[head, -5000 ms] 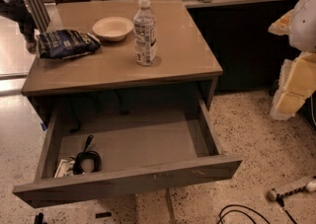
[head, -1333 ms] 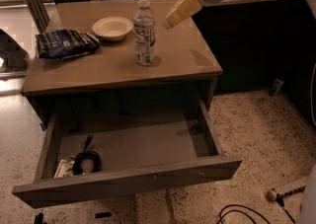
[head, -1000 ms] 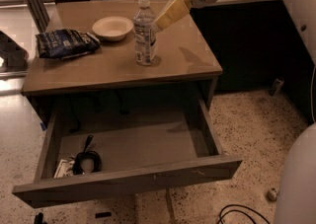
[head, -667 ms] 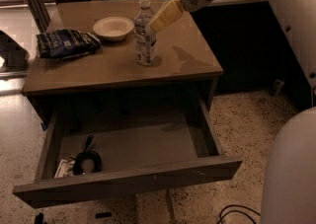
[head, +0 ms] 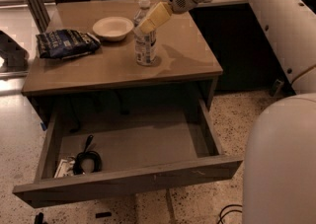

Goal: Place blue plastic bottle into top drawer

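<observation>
- Over the middle of the brown surface (head: 182, 57), the gripper (head: 152, 17) has moved left. It now sits right at the top half of the blue plastic bottle (head: 146, 46); a moment ago it was just beside it.
- I cannot tell if the gripper is squeezing the bottle.
- The bottle has not moved. It stands upright, clear and ribbed, with a white cap.
- The smooth white arm (head: 261, 6) comes in from the far right and slants down to the left.
- The top drawer (head: 128, 182) is pulled out on the near side, flat and grey-brown, with a black cord (head: 87, 159) at its left.
- A round white bowl (head: 112, 27) and a crinkly dark blue bag (head: 66, 44) lie left of the bottle.
</observation>
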Available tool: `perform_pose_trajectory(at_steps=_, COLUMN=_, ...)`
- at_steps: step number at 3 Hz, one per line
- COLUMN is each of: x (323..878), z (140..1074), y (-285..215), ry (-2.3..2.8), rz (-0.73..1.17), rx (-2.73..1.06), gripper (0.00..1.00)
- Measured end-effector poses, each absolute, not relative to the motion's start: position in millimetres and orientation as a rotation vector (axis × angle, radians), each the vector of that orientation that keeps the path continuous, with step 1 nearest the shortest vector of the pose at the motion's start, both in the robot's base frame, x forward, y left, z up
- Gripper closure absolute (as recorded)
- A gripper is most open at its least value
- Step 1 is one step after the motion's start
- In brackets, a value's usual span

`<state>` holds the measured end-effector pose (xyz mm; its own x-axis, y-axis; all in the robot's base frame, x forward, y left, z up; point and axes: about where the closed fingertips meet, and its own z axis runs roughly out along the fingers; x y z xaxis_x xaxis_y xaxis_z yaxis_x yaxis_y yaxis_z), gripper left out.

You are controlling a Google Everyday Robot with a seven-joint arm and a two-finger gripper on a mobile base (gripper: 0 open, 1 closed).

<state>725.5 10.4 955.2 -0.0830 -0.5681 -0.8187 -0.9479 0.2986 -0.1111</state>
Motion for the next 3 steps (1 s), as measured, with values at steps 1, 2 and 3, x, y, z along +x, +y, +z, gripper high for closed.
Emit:
perform_pose_trajectory(at_steps=1, x=730, z=948, y=21, ry=1.764, rz=0.616, rx=-1.372, gripper=0.0)
perform_pose_trajectory(at_steps=2, x=732, z=936, y=30, ry=1.779, rz=0.636, rx=-1.376, gripper=0.0)
perform_pose_trajectory(at_steps=3, x=733, z=921, y=36, ry=1.807, rz=0.638, rx=-1.393, gripper=0.19)
